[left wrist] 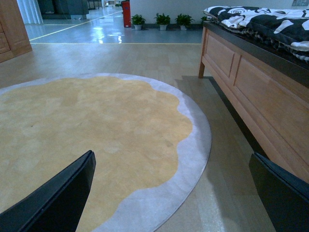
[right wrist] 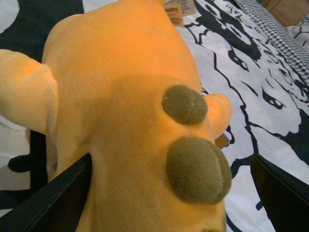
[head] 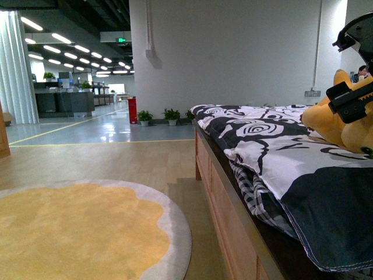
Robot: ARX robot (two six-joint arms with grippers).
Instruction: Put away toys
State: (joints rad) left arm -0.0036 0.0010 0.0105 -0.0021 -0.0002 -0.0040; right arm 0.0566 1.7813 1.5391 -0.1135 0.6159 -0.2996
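No legible text; green ceiling sign (head: 120, 40) and plush tag (right wrist: 175, 12) unreadable.

Plush toy (head: 333, 119): fuzzy, rounded, orange-yellow, bearing two olive-brown round patches, lying on the black-and-white patterned bedcover (head: 262, 137) at the front view's right edge.

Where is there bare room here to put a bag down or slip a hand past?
The round yellow rug is bare all over, as is the wood floor strip between it and the bed frame. The quilt is free between its floor-side edge and the plush toy. Crowded only around the toy, straddled by the right gripper.
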